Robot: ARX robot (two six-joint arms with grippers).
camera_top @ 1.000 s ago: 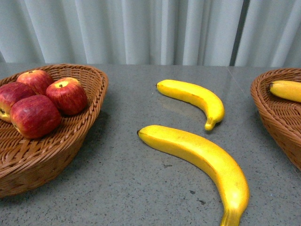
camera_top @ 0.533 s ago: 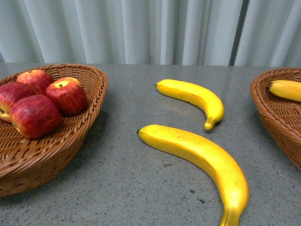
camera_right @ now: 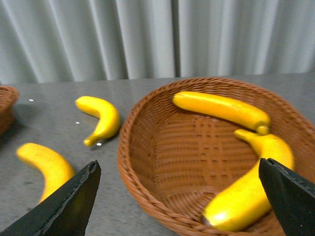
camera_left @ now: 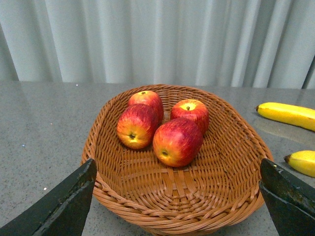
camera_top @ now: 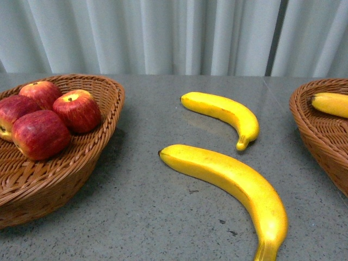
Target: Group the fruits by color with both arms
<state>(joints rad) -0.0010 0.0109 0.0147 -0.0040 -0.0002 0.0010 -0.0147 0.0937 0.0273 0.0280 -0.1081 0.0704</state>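
Several red apples [camera_top: 79,110] [camera_left: 177,141] lie in the left wicker basket [camera_top: 109,119] [camera_left: 206,196]. Two yellow bananas rest on the grey table: a near one [camera_top: 234,182] [camera_right: 47,164] and a far one [camera_top: 225,112] [camera_right: 101,115]. The right wicker basket [camera_top: 321,138] [camera_right: 147,196] holds two more bananas [camera_right: 221,109] [camera_right: 251,191]. My left gripper [camera_left: 174,204] is open over the near rim of the apple basket, nothing between its fingers [camera_left: 64,206]. My right gripper [camera_right: 177,201] is open over the banana basket's near rim. Neither arm shows in the front view.
A pale pleated curtain [camera_top: 163,32] closes off the back of the table. Bare grey tabletop [camera_top: 152,217] lies between the two baskets around the loose bananas.
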